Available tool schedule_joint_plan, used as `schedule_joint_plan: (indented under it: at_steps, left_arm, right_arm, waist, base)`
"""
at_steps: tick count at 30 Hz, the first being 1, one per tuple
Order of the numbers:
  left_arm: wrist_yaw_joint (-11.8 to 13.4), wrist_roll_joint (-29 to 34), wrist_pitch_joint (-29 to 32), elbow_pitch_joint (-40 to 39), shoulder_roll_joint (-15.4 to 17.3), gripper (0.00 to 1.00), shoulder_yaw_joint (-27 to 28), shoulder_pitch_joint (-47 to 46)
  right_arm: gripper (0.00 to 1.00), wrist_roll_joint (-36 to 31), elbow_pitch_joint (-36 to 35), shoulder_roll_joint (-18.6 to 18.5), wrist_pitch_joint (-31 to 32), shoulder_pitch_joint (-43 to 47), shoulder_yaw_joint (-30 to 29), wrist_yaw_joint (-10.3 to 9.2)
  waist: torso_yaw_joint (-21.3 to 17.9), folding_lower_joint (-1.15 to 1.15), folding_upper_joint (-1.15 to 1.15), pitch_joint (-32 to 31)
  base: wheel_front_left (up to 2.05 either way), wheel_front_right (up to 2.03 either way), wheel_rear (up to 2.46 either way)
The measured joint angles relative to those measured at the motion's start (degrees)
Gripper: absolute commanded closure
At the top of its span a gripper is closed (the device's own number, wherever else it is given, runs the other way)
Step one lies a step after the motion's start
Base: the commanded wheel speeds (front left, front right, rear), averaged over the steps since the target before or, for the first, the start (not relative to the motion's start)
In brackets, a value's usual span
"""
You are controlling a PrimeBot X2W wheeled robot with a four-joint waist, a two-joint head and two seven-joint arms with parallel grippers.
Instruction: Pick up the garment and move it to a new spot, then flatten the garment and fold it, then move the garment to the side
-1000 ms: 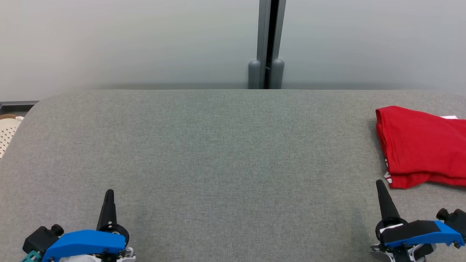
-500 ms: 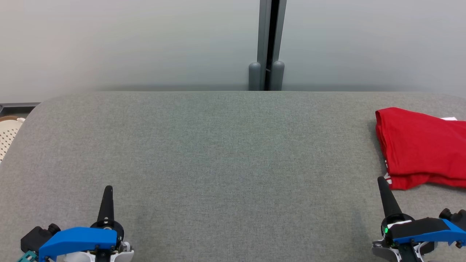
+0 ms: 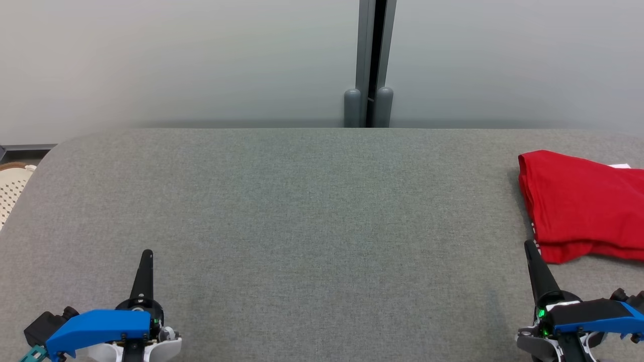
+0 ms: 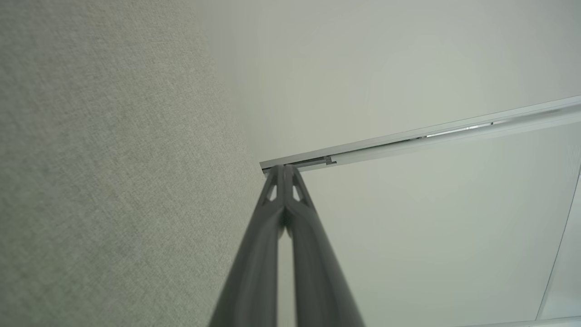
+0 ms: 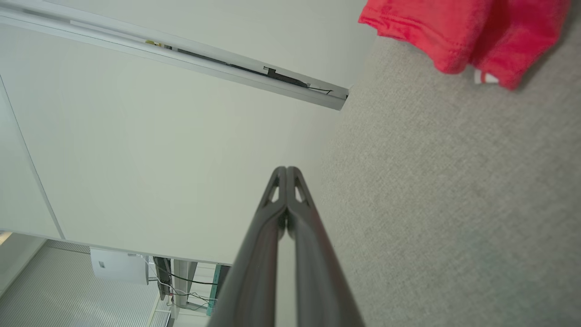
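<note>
1 red garment on grey table | left end effector closed, empty | right end effector closed, empty

A wide grey fabric-covered table is stretching out before me, its far left corner rounding off. Pale wall panels are standing behind it, a dark vertical seam splitting them, two grey stubs sitting at its foot. A pale perforated basket is peeking past the left edge.
</note>
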Motion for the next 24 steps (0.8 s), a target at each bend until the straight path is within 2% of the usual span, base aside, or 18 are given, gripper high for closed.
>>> schedule_joint_plan:
  at_steps: [24]
  left_arm:
    - [-0.74, -9.48, 2.74, -0.68, -0.35, 1.0, 1.93, -1.16]
  right_arm:
    - [1.0, 10.82, -1.13, -0.01, 2.79, -0.35, -0.88, 0.0]
  waist:
    - [0.1, 0.0, 0.0, -0.71]
  base:
    - [0.0, 0.0, 0.0]
